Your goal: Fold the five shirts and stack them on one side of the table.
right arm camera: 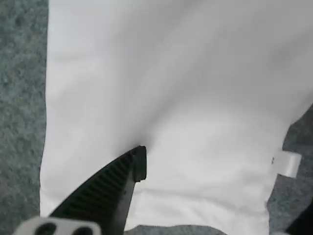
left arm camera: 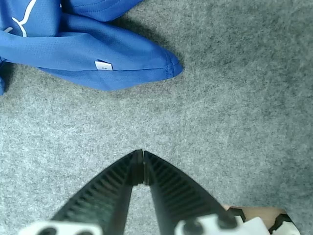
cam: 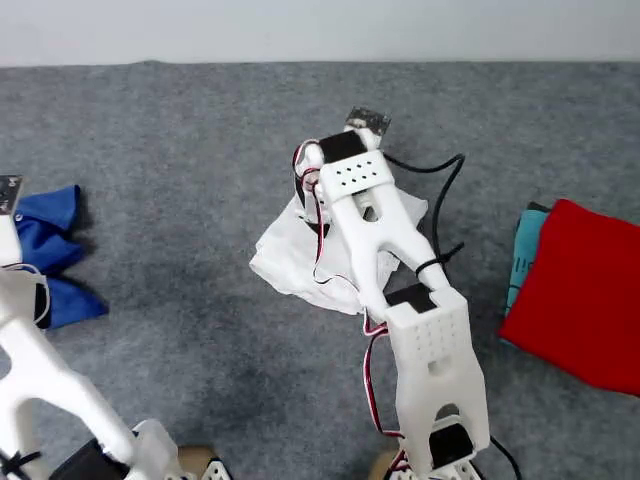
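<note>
At the left edge of the high view the blue shirt (cam: 50, 255) lies crumpled on the grey table (cam: 180, 130). The left gripper (left arm camera: 143, 161) hangs just beside it over bare table, its jaws clenched together on nothing. At the centre the white shirt (cam: 290, 260) lies rumpled under the right arm (cam: 400, 270). The right gripper (right arm camera: 220, 191) is down on it with jaws spread apart, one finger (right arm camera: 129, 174) resting on the cloth. At the right edge a folded red shirt (cam: 585, 295) lies on a teal shirt (cam: 525, 250).
</note>
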`<state>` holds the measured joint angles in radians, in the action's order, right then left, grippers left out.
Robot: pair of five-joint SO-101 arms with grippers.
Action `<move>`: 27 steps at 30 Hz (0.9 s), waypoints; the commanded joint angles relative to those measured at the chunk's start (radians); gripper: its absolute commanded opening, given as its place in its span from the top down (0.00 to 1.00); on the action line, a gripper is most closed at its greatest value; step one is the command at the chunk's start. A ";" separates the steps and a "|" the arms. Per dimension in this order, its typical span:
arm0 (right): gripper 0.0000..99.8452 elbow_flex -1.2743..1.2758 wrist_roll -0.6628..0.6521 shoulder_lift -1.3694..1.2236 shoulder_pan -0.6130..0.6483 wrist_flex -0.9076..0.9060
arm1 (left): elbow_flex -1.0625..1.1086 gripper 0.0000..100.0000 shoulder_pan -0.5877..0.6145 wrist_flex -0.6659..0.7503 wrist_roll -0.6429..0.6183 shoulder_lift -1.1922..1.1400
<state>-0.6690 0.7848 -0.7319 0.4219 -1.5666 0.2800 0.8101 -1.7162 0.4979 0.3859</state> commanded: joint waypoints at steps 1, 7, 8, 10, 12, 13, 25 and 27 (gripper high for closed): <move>0.51 -0.005 0.031 -0.010 -0.033 0.045 | -0.004 0.99 -0.006 -0.006 -0.003 0.026; 0.51 -0.005 0.037 -0.130 -0.087 0.156 | -0.004 0.99 -0.006 -0.006 -0.003 0.028; 0.51 -0.005 0.037 -0.153 -0.093 0.171 | -0.004 0.99 -0.006 -0.006 -0.003 0.028; 0.53 -0.005 0.035 -0.191 -0.094 0.183 | -0.004 0.99 -0.006 -0.006 -0.003 0.028; 0.61 -0.018 0.031 -0.203 -0.094 0.177 | -0.004 0.99 -0.006 -0.006 -0.005 0.028; 0.68 -0.032 0.029 -0.208 -0.094 0.166 | -0.004 0.99 -0.006 -0.006 -0.005 0.028; 0.99 -0.084 -0.117 -0.170 -0.099 -0.007 | -0.004 0.99 -0.008 -0.006 -0.005 0.031; 0.99 -0.107 -0.153 -0.134 -0.099 -0.061 | -0.004 0.99 -0.008 -0.006 -0.006 0.031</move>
<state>-0.7457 0.6866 -0.9129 0.3191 -1.5543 0.2800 0.8101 -1.7162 0.4979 0.3859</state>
